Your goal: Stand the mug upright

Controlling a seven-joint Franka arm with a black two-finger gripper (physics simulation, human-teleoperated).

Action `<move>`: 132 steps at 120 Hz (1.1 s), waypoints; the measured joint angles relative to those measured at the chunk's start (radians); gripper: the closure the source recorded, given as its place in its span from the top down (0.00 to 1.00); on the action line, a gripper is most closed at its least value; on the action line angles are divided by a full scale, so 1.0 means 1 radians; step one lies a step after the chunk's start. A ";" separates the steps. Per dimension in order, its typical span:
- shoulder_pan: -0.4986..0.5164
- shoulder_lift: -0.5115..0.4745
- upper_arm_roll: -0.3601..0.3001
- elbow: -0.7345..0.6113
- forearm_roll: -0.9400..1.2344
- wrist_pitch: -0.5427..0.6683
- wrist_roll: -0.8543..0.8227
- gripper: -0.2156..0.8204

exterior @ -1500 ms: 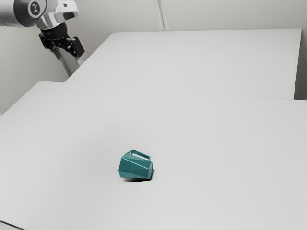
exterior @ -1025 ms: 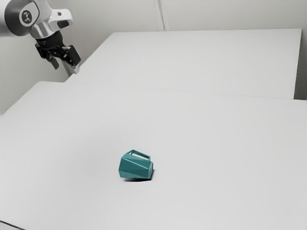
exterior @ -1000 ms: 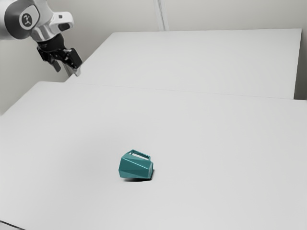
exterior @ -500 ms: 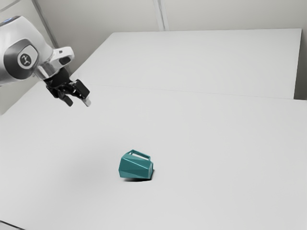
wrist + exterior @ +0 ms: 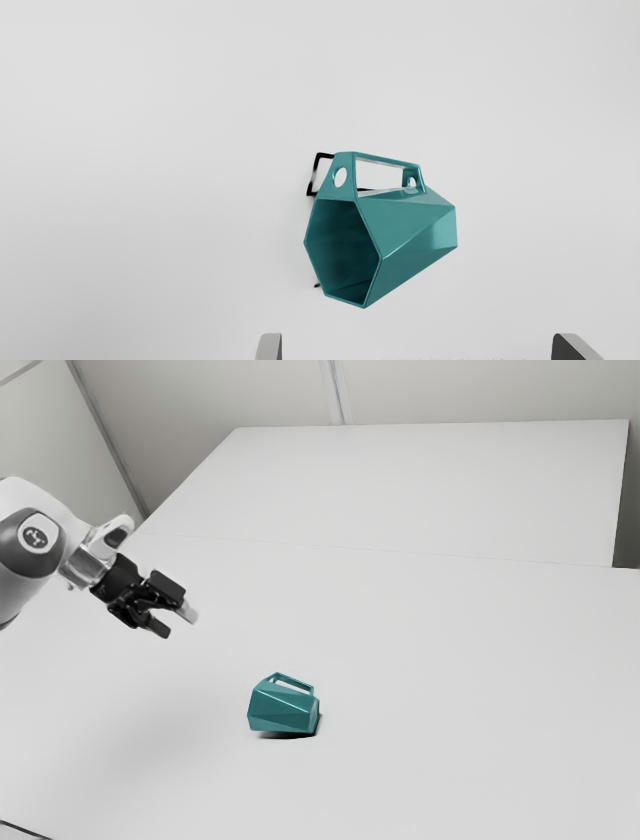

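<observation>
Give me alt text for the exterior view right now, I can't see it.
A teal, faceted mug lies on its side on a white table. At the exterior view's left, a white robot arm reaches in, its black hand open and apart from the mug.

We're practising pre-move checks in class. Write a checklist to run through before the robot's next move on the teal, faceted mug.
1. Black two-finger gripper open: ok, fingers well apart.
2. Teal, faceted mug upright: not ok, it lies on its side on the smooth white table.
3. Teal, angular handle free of the fingers: ok.
4. Way from gripper to mug unobstructed: ok, nothing visible between them.
5. Mug between the fingers: not ok, gripper short of it.
6. Finger gap sufficient for the mug's body: cannot tell.
</observation>
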 joint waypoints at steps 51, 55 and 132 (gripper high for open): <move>0.000 0.020 0.073 -0.126 -0.211 0.001 0.272 0.78; 0.000 0.024 0.073 -0.135 -0.224 0.000 0.292 0.78; -0.023 0.165 0.090 -0.177 -0.456 -0.040 0.602 0.77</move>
